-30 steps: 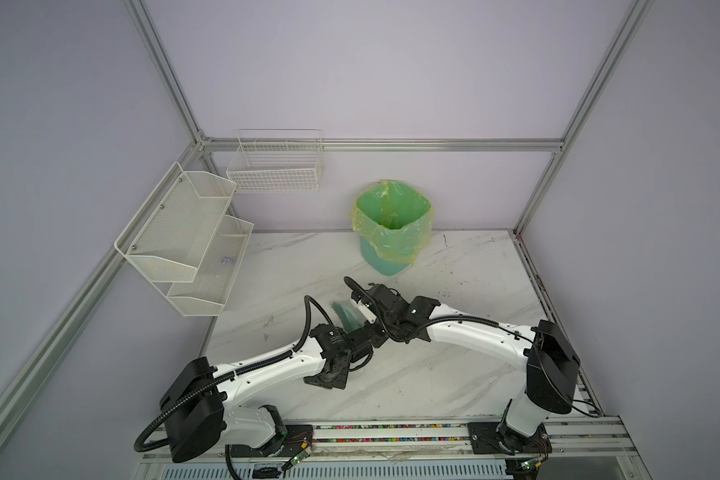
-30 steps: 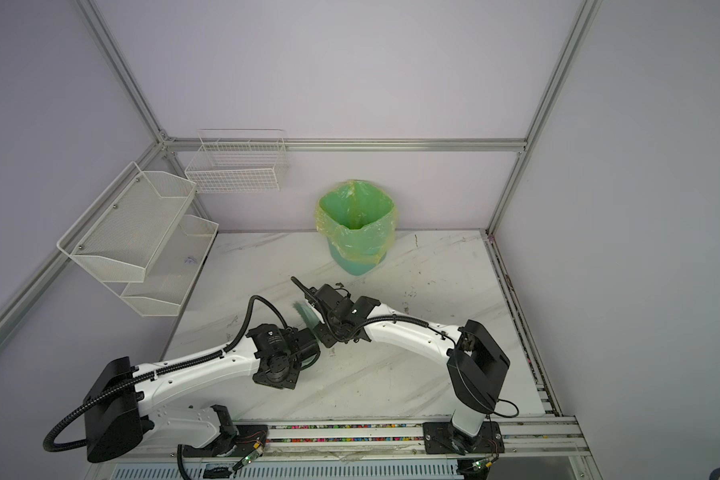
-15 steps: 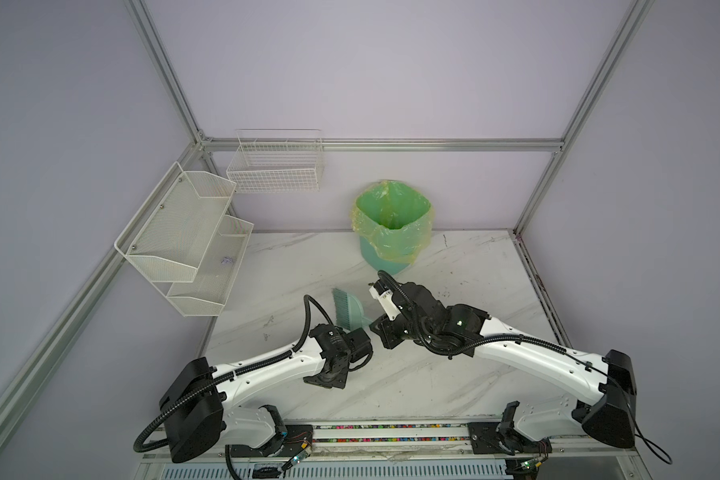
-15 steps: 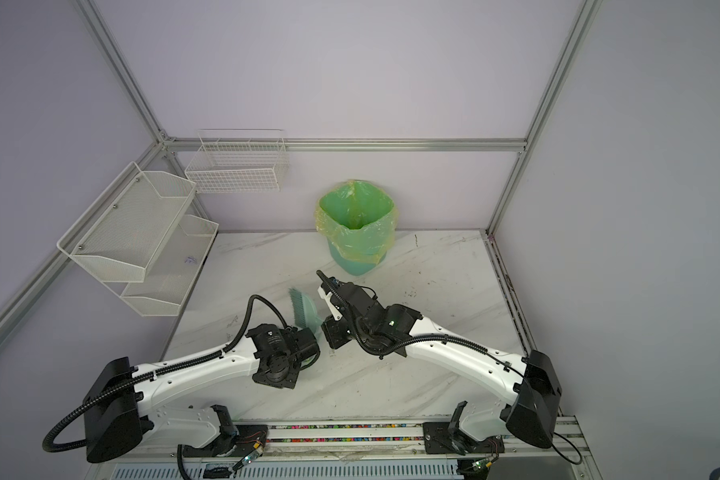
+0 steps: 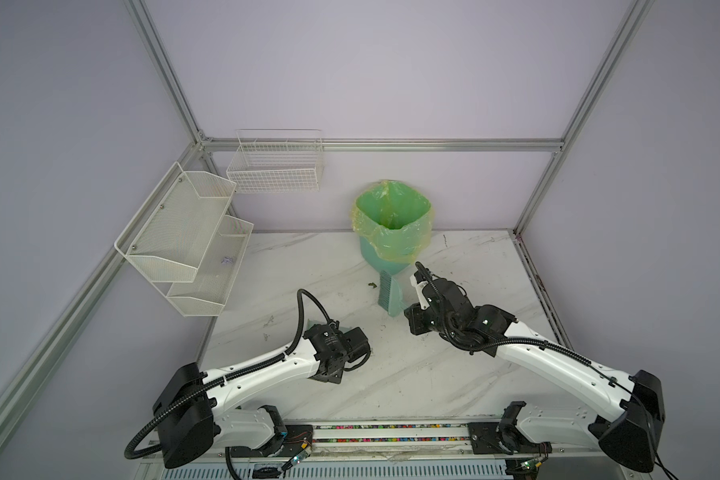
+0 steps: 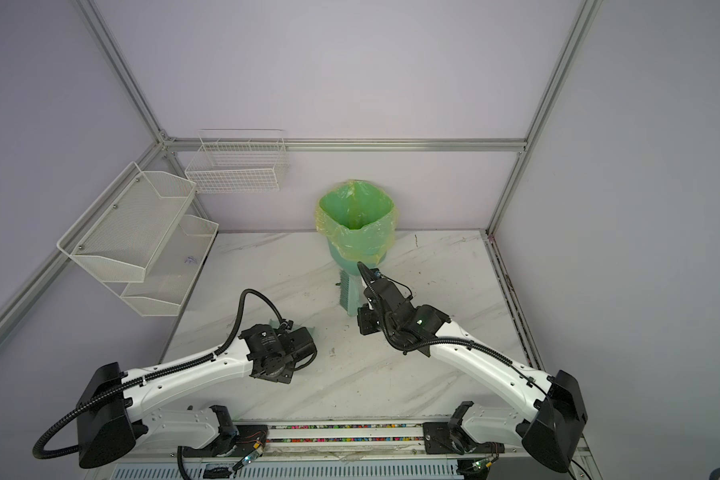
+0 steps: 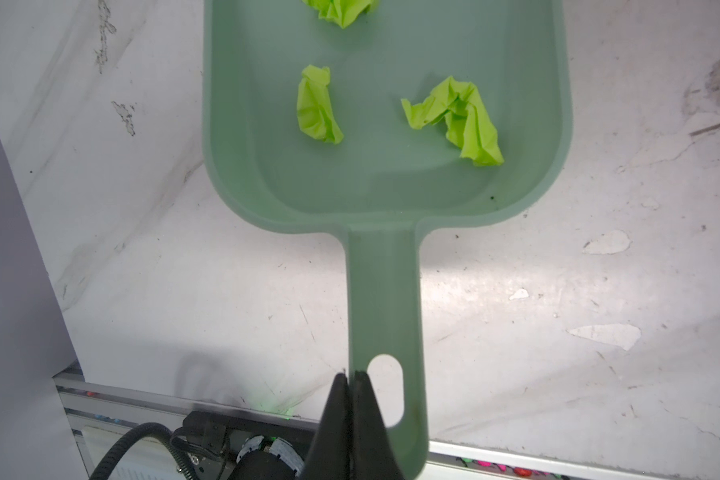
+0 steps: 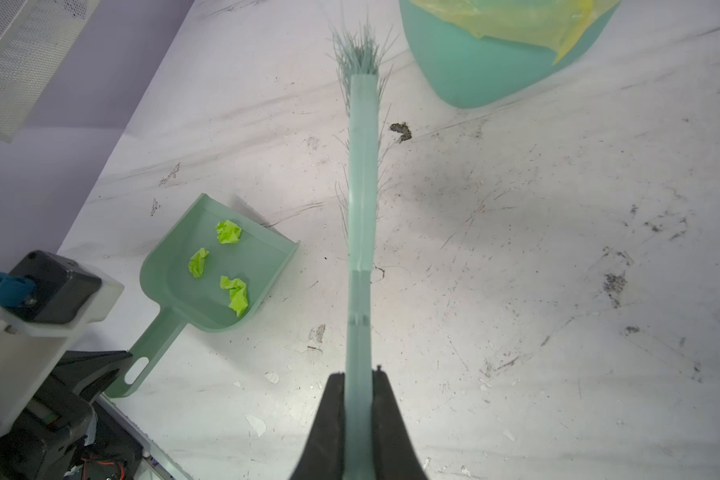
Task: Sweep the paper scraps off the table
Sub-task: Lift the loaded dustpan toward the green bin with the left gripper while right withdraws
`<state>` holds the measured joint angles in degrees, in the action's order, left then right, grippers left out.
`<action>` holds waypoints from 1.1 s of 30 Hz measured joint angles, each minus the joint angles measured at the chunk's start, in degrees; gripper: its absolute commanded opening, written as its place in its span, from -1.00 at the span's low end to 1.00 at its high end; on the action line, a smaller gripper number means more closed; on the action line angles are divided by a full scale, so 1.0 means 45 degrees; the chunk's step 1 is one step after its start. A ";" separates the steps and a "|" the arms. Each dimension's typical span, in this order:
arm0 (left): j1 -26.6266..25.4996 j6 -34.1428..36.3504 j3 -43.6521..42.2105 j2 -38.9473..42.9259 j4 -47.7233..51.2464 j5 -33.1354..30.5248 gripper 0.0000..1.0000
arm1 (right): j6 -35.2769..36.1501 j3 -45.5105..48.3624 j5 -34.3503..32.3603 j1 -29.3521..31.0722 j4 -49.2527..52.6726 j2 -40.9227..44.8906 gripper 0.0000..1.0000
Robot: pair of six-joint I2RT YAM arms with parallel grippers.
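Right pincer (image 8: 358, 374), clamped on brush (image 8: 362, 187), has swung away from dustpan (image 8: 171, 291) toward bin (image 8: 474, 70). Left pincer (image 7: 352, 376) grips dustpan handle. Three scraps (image 8: 198, 262) lie inside; counter (image 8: 537, 249) appears swept; emptying likely remains.

Both top views look steeply down from above the front edge, covering the whole worktop (image 5: 391, 386). Each wrist view looks along its own fingers (image 7: 335, 415), close above the worktop; both show the dustpan (image 8: 171, 282).
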<state>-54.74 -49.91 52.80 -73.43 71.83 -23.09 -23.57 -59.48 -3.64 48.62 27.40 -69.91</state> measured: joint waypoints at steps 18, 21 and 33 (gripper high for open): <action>0.0000 0.0923 0.1219 0.0520 -0.0034 -0.2035 -1.00 | -0.0097 0.1292 -0.0389 -0.0214 0.0073 0.0588 -1.00; 0.0000 0.1049 0.1219 0.0578 -0.0063 -0.2336 -1.00 | -0.0107 0.1394 -0.0427 -0.0248 0.0068 0.0724 -1.00; 0.0005 0.2341 0.1768 0.1496 -0.1054 -0.3711 -1.00 | -0.0194 0.1797 -0.0641 -0.0296 0.0068 0.1273 -1.00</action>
<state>-54.72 -39.38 60.75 -66.70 67.09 -39.79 -24.45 -51.40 -6.52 47.29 27.70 -64.18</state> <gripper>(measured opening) 0.048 0.111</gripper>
